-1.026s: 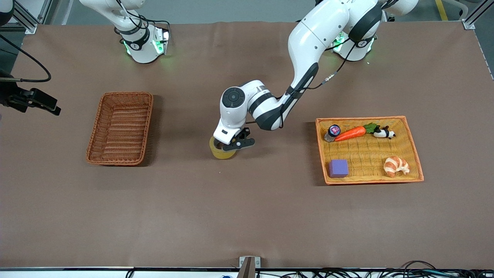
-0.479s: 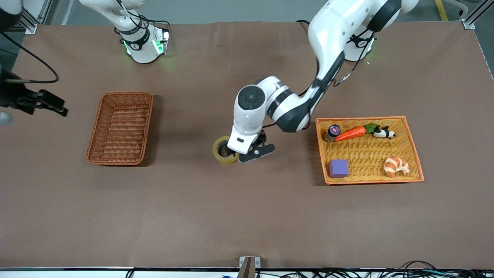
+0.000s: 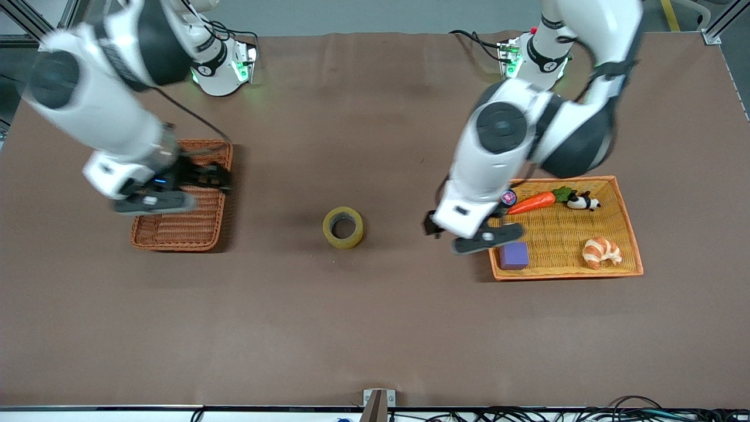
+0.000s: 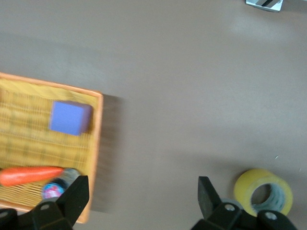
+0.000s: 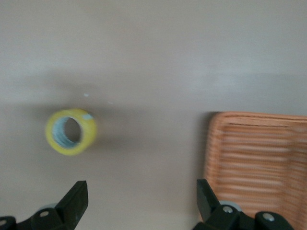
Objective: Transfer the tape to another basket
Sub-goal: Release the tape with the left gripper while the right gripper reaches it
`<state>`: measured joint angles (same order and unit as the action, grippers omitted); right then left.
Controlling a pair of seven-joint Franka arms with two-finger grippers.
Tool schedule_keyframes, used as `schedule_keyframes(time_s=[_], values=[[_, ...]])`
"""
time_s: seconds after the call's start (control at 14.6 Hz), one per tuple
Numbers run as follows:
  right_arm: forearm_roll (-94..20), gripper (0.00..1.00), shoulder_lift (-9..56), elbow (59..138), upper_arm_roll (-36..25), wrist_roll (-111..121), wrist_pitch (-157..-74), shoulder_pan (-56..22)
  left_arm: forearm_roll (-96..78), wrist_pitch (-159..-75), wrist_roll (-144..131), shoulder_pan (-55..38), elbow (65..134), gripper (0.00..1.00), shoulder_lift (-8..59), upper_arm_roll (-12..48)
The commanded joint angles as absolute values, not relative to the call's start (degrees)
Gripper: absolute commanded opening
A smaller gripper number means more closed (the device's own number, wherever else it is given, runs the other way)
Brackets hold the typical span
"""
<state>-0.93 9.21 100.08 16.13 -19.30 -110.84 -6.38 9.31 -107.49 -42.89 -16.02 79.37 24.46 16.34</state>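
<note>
The tape, a yellowish roll with a grey core, lies alone on the brown table between the two baskets. It also shows in the left wrist view and the right wrist view. My left gripper is open and empty, up over the table by the orange tray's edge; its jaws stand wide apart in its wrist view. My right gripper is open and empty over the dark reddish-brown basket, whose edge shows in its wrist view, with the jaws wide apart.
The orange-yellow tray toward the left arm's end holds a purple block, a carrot, a small bottle, a panda toy and a croissant.
My left gripper let go of the tape and drew away and up toward the orange tray. My right arm swung in from the table's end to over the dark basket. The tape stayed put.
</note>
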Motion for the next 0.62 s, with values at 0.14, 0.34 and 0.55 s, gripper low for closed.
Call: schedule_keyframes(time_s=[0.14, 0.34, 0.55], values=[[-0.2, 1.0, 20.3, 102.3, 17.2, -29.4, -124.9, -14.6, 3.4, -107.0, -26.2, -5.7, 95.3, 1.0, 6.3, 19.3], [5.9, 1.0, 27.5, 102.3, 17.2, -34.8, -131.7, -18.8, -4.3, -104.9, -14.2, -6.3, 99.3, 1.0, -0.3, 10.9], [12.1, 1.0, 32.9, 102.0, 17.2, -38.3, -135.8, -19.4, -4.7, -100.6, -7.0, -6.4, 100.6, 1.0, -4.1, 6.7]])
